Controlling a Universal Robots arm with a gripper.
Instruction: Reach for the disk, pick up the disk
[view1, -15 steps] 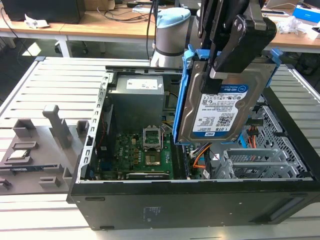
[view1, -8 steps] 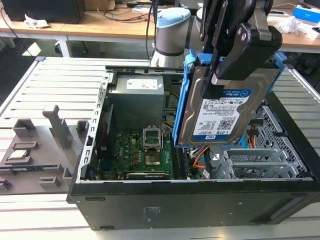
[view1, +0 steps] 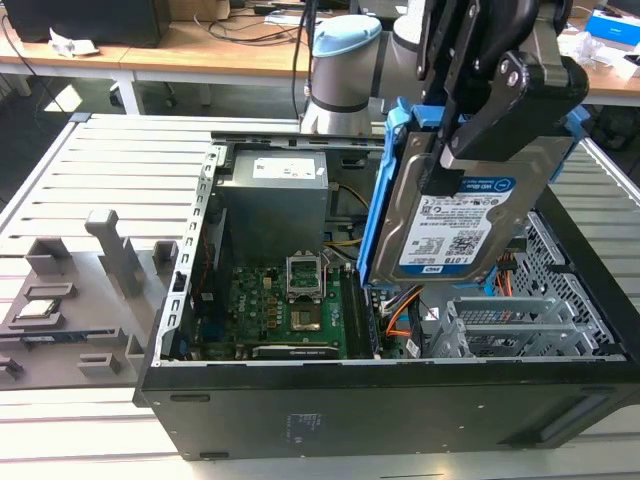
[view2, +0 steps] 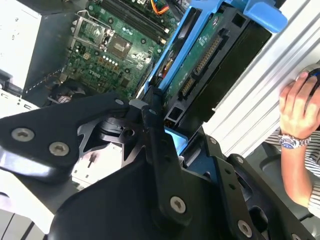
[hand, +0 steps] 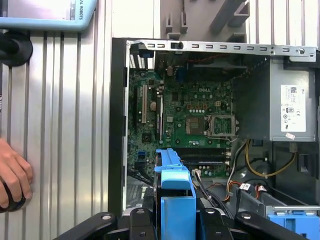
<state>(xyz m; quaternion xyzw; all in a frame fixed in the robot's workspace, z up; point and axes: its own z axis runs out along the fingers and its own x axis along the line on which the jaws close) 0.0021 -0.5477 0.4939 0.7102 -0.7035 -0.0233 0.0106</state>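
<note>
Clamped in my gripper (view1: 470, 140), the disk (view1: 455, 225) hangs tilted above the open computer case (view1: 400, 400), lifted clear of its bays. Below sit the grey power supply (view1: 275, 200) and the green motherboard (view1: 285, 310).

I judge the drive dense and rigid, with smooth metal faces that could slip, and it would not take a knock well. My jaws pinch its upper end across those flat faces. A person's hand (view2: 300, 107) rests on the slatted table (hand: 65, 125) just beside the case.
</note>
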